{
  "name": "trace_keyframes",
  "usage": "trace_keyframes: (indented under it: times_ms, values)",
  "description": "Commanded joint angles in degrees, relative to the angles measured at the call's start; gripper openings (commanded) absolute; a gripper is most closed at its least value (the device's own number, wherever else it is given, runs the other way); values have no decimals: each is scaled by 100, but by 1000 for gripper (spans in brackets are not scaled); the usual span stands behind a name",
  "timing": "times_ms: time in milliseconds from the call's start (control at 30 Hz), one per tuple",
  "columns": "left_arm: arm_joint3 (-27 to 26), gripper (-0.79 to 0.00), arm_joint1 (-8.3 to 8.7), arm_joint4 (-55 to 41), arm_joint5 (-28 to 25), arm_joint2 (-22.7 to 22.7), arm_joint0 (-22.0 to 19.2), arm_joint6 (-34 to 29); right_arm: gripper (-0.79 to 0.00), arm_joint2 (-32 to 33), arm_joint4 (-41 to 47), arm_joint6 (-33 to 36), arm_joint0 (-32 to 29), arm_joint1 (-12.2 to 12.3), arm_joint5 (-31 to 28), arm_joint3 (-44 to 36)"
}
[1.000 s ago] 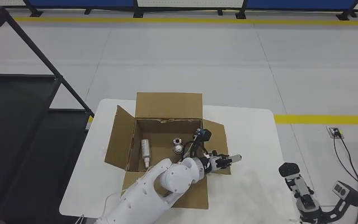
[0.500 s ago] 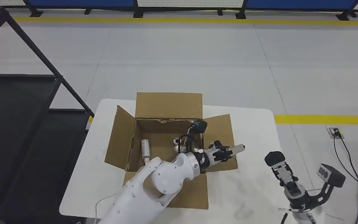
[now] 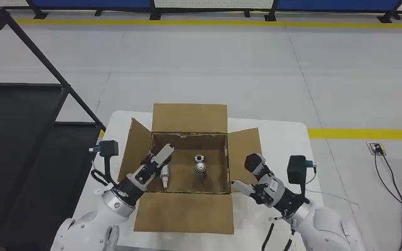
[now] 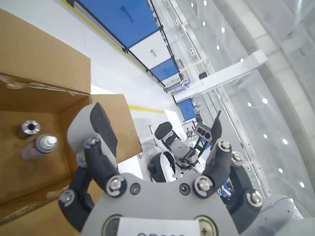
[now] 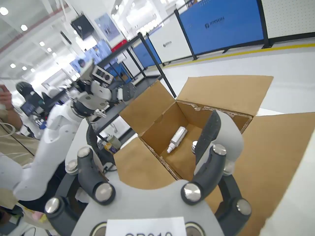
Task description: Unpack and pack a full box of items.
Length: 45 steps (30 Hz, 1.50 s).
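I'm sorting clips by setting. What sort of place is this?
Probably an industrial hall or robot test floor: a yellow floor line, blue partition panels and a high ceiling with rows of lights.

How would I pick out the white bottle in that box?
Find the open cardboard box on the white table. On its floor, close to the wall on the robot's left, lies the white bottle. Unlike its neighbour, a short upright container with a shiny metal top, it is long, slim and lies flat.
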Motion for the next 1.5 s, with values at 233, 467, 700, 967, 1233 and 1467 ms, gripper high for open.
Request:
trace_keyframes:
  times_ms: [233, 467, 700, 967, 1233, 1467]
  values:
    - [40, 0, 49, -749, -635, -1115, 1051, -246, 0, -1080, -573, 176, 912, -121, 789, 564]
    - [40, 0, 49, -749, -635, -1115, 1051, -246, 0, -1118, -580, 233, 913, -120, 771, 589]
    - [215, 0, 55, -876, -442, -1268, 910, 82, 0, -2203, -1598, 1286, 2101, -255, 1301, 1179]
    - [553, 0, 87, -1789, -195, -1988, 815, 94, 0, -3240, -2013, 2486, 3515, -600, 2488, 2776]
    - [553, 0, 87, -1789, -195, -1988, 815, 94, 0, -3891, -1913, 2968, 4441, -982, 3155, 4341]
    - [553, 0, 87, -1789, -195, -1988, 815, 94, -440, -4353, -1944, 3255, 4867, -1290, 3457, 5127]
